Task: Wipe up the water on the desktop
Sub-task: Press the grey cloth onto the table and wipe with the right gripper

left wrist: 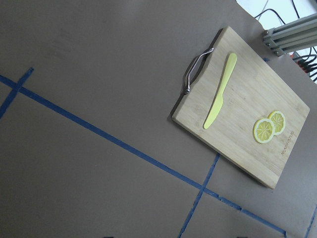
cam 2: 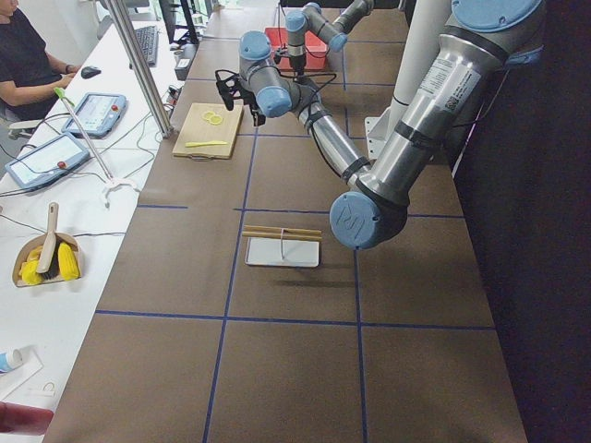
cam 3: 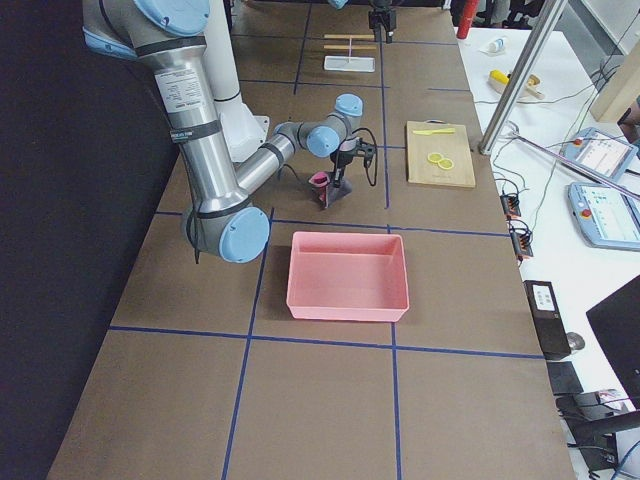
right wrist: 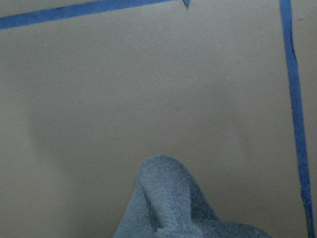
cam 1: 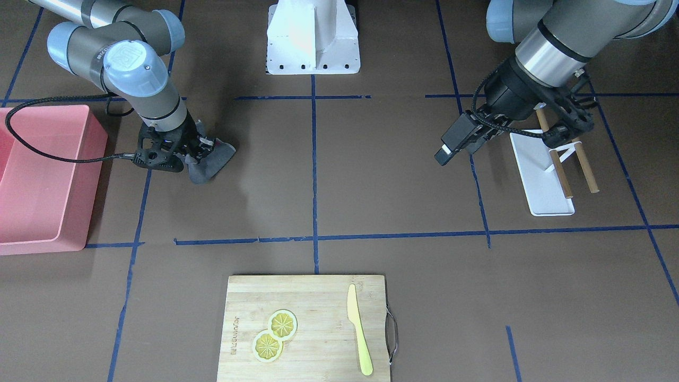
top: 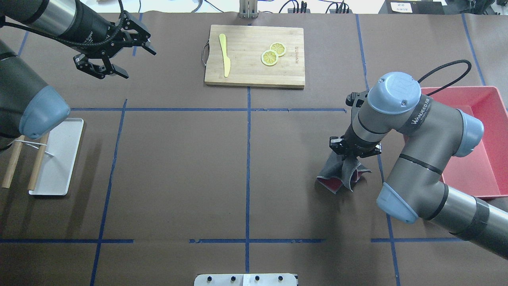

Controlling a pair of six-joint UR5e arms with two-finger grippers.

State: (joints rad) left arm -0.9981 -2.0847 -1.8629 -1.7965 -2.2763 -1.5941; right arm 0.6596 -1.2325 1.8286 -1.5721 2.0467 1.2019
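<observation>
The right gripper (top: 351, 158) pinches a cloth (top: 340, 175) right of centre in the overhead view, and its hem touches the desktop (top: 178, 171) straight below. I cannot make out any water. The left gripper (top: 139, 63), upper left, gapes empty.

Matte dark-brown desktop (top: 178, 171) (blue tape lines) lies flat; grey cloth (top: 338, 171) bunched on it.
</observation>
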